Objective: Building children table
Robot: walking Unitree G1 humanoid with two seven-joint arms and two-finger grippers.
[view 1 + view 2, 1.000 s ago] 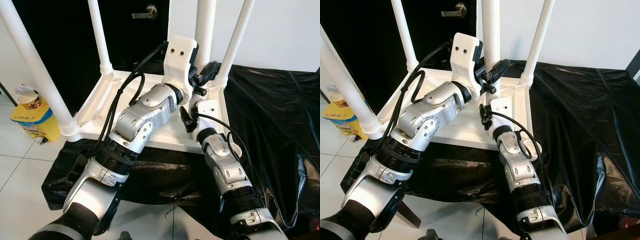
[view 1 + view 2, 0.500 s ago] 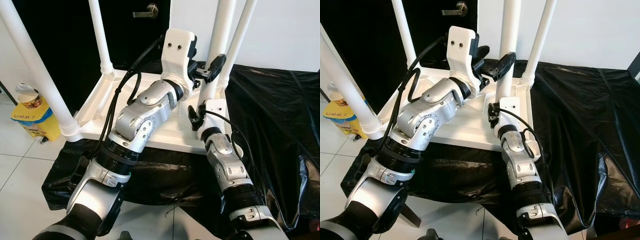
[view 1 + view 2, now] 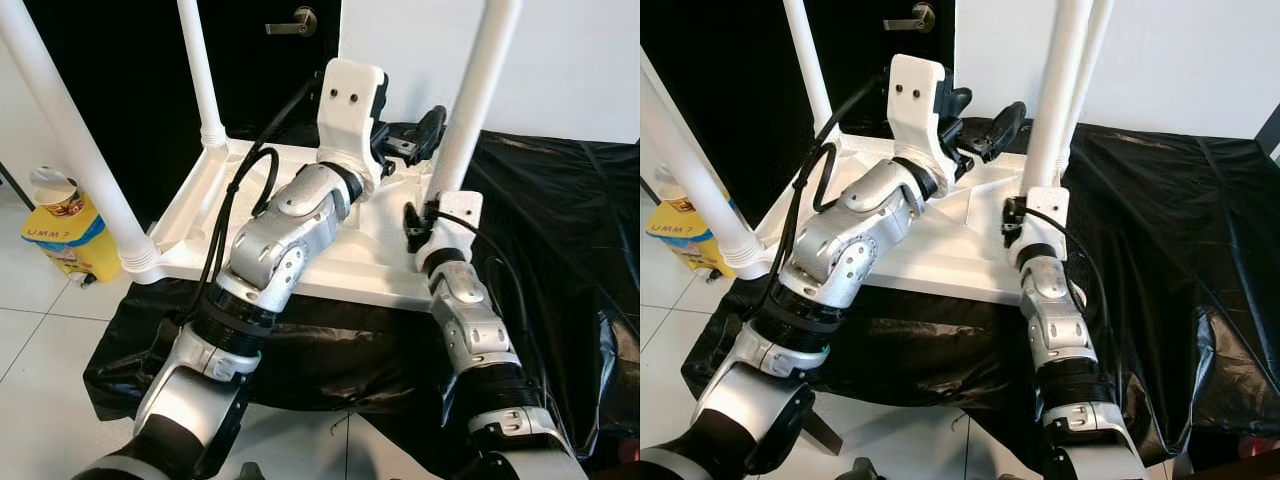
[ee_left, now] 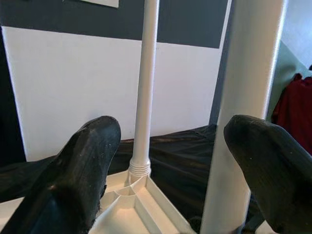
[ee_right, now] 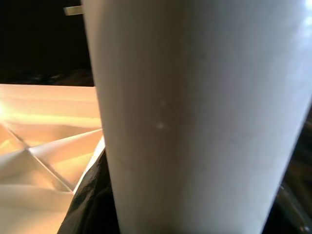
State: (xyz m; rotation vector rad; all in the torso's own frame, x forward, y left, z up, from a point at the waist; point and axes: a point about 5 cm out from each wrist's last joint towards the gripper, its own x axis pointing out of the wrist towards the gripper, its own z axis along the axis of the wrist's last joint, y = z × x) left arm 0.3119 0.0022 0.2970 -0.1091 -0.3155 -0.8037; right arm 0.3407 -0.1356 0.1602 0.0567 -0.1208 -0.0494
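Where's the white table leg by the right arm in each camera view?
Left eye view: table leg, upright, upper right.
Right eye view: upright, right of centre.
Left wrist view: the thick near tube.
Right wrist view: close up, centre.
Shared landmark: upturned white tabletop.

White leg (image 4: pixel 246 117) blocks left gripper (image 4: pixel 170 161) path.

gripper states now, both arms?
Left gripper: open, holding nothing, beside a table leg.
Right gripper: against that leg; fingers cannot be told.
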